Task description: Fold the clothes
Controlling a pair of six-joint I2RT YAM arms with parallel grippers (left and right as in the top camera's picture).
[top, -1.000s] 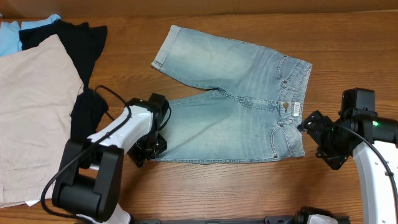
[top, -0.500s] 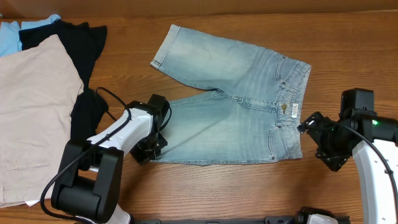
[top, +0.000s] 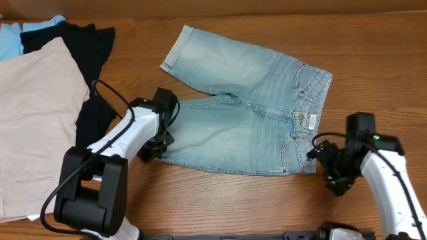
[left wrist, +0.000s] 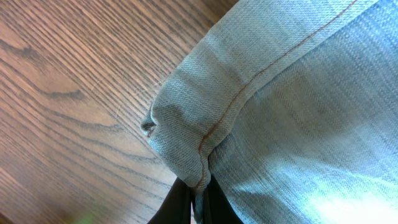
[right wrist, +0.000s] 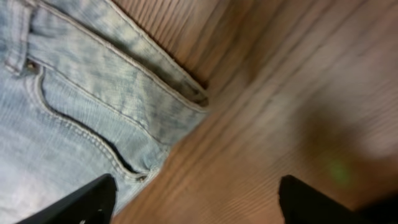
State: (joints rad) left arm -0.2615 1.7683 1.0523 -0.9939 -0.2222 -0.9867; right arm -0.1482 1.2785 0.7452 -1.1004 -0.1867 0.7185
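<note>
The clothes [top: 247, 127], light blue denim shorts, lie spread flat mid-table with the waistband to the right and both legs pointing left. My left gripper [top: 159, 143] is shut on the hem of the near leg. In the left wrist view its dark fingers [left wrist: 180, 205] pinch a fold of the hem [left wrist: 186, 149] just above the wood. My right gripper [top: 319, 157] stands open at the near waistband corner. In the right wrist view, that corner [right wrist: 186, 93] and a pocket seam lie ahead of my right gripper [right wrist: 196, 202], with bare wood between the fingers.
Large beige shorts [top: 33, 120] cover the table's left side. A black garment [top: 80, 47] and a light blue cloth [top: 13, 37] lie behind them. The left arm's cable loops over the black fabric. Bare wood runs along the front and right.
My left gripper has shut on the near leg's hem and drawn it back and left, which has shifted the shorts slightly. The right arm has moved left to the waistband corner.
</note>
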